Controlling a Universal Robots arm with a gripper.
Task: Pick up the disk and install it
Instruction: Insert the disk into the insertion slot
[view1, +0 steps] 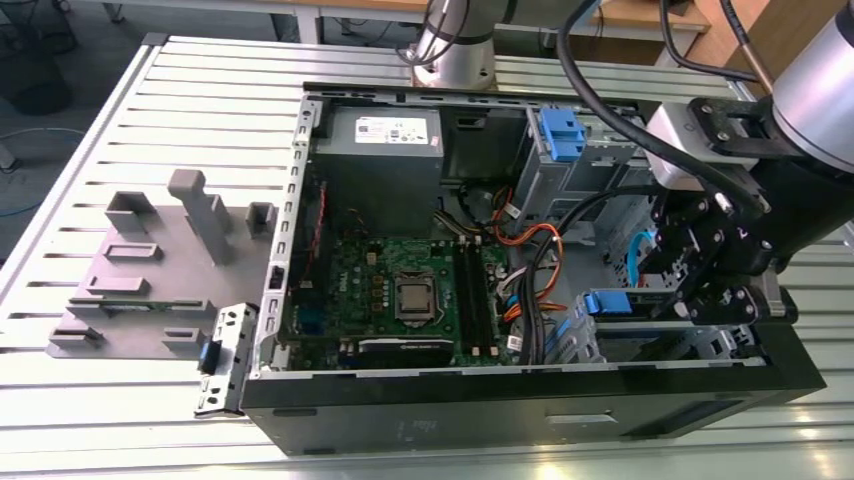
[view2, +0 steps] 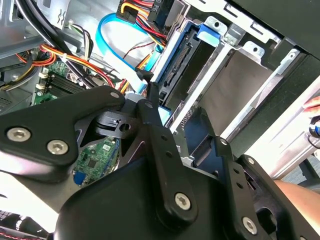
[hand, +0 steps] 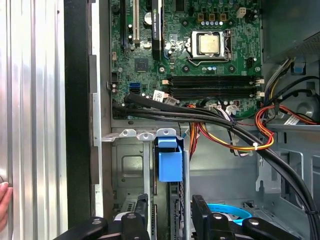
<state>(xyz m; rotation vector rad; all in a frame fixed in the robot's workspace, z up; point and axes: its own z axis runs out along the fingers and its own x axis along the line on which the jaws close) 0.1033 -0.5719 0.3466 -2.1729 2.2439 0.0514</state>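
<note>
Fingers (hand: 200, 214) stand parted, flanking the blue-bracketed disk (hand: 169, 161) standing edgewise in its drive cage (hand: 125, 167).

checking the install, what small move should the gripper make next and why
Probably a short, slow push along the slot: in the second wrist view the disk lies in the drive bay with the gripper at its connector end, and full seating isn't visible.
</note>
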